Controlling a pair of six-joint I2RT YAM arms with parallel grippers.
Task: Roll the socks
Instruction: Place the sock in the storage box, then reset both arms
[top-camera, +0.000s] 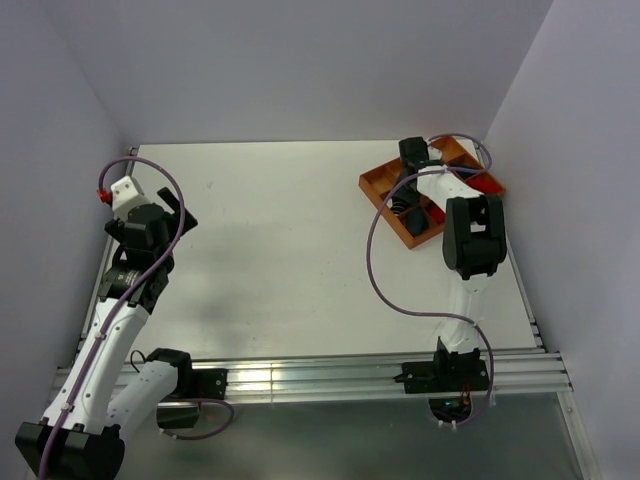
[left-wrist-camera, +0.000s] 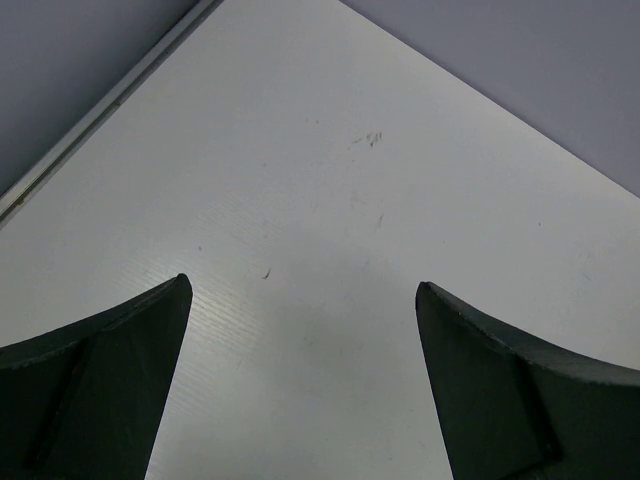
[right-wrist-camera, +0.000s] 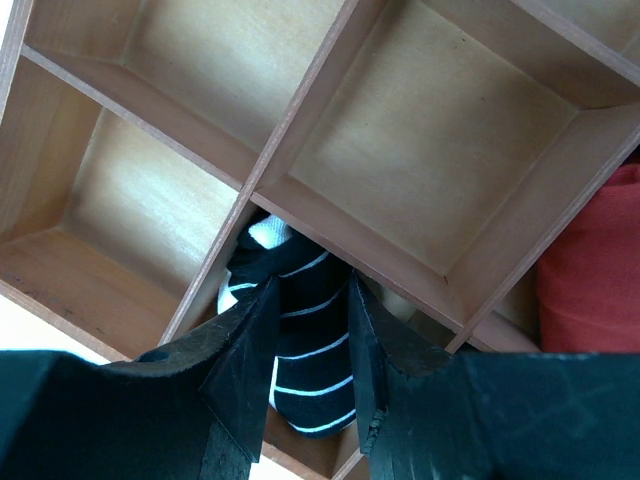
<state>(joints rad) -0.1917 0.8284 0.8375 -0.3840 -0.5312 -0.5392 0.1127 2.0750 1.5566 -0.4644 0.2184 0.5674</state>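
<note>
My right gripper (right-wrist-camera: 310, 300) hangs over a brown wooden compartment tray (right-wrist-camera: 300, 215) and is shut on the black-and-white striped sock (right-wrist-camera: 305, 345). The sock sits in a near compartment, its white toe pointing away. In the top view this gripper (top-camera: 407, 200) is over the tray (top-camera: 378, 188) at the far right. A red sock (right-wrist-camera: 592, 270) lies in the compartment to the right, and it also shows in the top view (top-camera: 489, 184). The dark navy sock shows in the top view, in a compartment next to the striped sock. My left gripper (left-wrist-camera: 304, 300) is open and empty over bare table, at the far left in the top view (top-camera: 178, 212).
The tray's other compartments in the right wrist view look empty, apart from the one with the red sock. White walls close in the table (top-camera: 280, 240) on the left, back and right. A purple cable (top-camera: 378, 270) loops from the right arm over the table.
</note>
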